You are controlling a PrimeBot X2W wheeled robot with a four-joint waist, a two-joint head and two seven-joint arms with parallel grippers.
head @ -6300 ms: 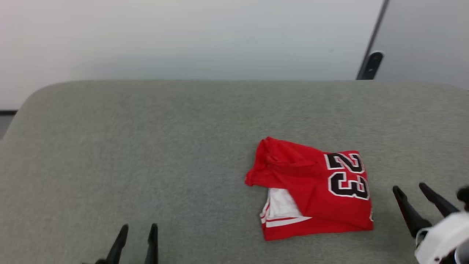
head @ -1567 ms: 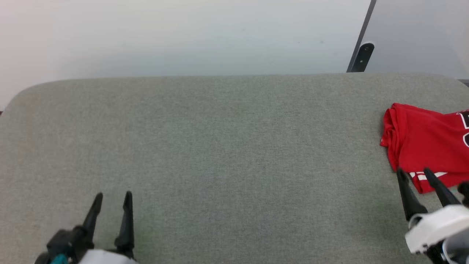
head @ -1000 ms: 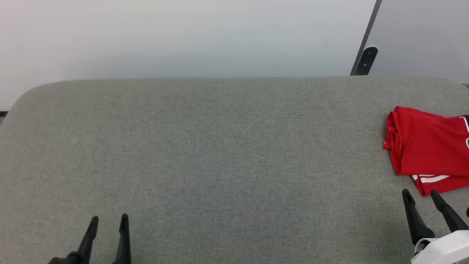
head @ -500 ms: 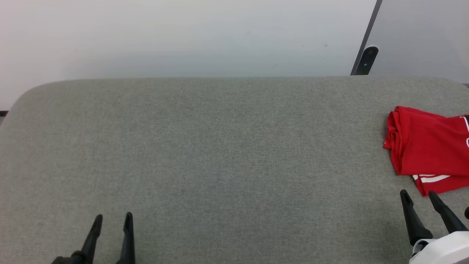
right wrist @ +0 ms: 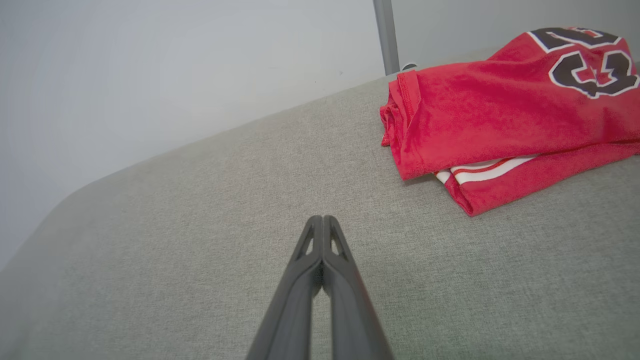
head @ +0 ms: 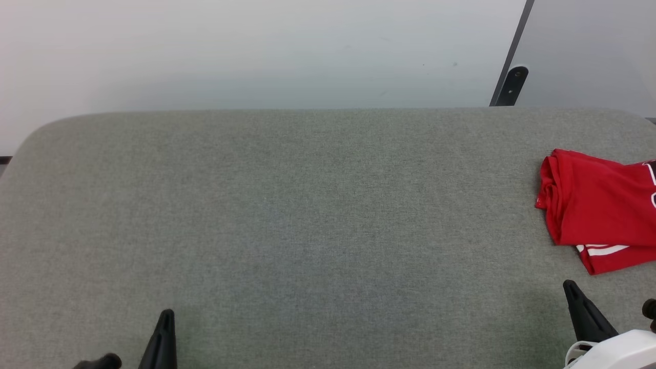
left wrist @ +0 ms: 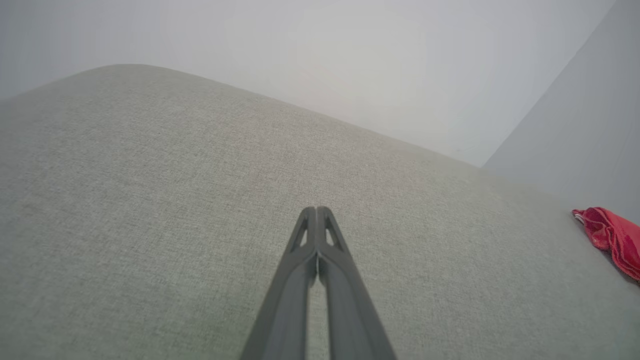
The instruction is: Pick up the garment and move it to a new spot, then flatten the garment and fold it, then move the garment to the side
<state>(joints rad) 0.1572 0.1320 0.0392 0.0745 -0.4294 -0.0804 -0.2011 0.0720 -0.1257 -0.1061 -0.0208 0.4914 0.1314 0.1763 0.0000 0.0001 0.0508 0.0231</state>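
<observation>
Garment (head: 599, 205) lies folded at the far right of the grey tabletop (head: 307, 205) in the head view, cut off by the picture's right edge. Its left edge is bunched into soft folds, and a white stripe (head: 600, 250) shows between the red layers at its near corner. The right gripper (head: 576, 302) sits at the lower right, near that corner but apart from it, and its fingers read as one dark spike. The left gripper (head: 165, 323) is at the lower left, well apart from the garment, and also shows as a single dark spike. A pale wall (head: 256, 51) stands behind the tabletop, with a dark slanted post (head: 514, 77) toward the right.

In the left wrist view, the left gripper (left wrist: 316, 215) has its fingers (left wrist: 295, 280) pressed together at the tips, holding nothing, over bare tabletop (left wrist: 150, 200). The garment (left wrist: 612, 237) is a small red heap at the far right edge.

In the right wrist view, the right gripper (right wrist: 322, 222) likewise has its fingers (right wrist: 300, 290) closed tip to tip and empty. The garment (right wrist: 500, 105) lies at the upper right, just beyond the tips and not touching them. It rests flat on the tabletop (right wrist: 175, 250), with its top layer folded over a striped lower layer (right wrist: 480, 172). A black, white-outlined "23" (right wrist: 585, 60) faces up on its far part. A grey post (right wrist: 386, 35) rises behind it.
</observation>
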